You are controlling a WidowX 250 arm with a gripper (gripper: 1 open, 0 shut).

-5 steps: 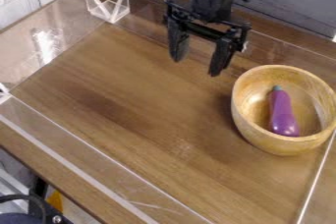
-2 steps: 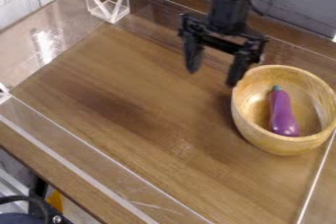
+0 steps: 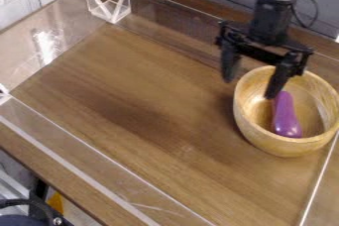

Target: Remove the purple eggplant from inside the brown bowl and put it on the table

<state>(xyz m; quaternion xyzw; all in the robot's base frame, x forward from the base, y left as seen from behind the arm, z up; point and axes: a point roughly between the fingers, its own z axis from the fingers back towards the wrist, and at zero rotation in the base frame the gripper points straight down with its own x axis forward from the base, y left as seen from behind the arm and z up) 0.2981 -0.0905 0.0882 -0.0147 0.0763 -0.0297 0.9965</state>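
The purple eggplant (image 3: 286, 114) lies inside the brown bowl (image 3: 255, 121) at the right side of the table (image 3: 133, 101), its length running front to back. My gripper (image 3: 260, 73) hangs pointing down over the bowl's back-left rim, just beyond the eggplant's far end. Its black fingers (image 3: 229, 66) stand wide apart with nothing between them, so it is open. One finger overlaps the view of the eggplant's far tip.
Clear acrylic walls (image 3: 79, 161) run along the table's edges. A folded clear acrylic piece (image 3: 106, 2) stands at the back left corner. The bowl sits close to the right wall.
The gripper has moved right and slightly toward the camera, from over bare table to over the bowl's back-left rim. It stayed open. Bowl and eggplant have not moved.
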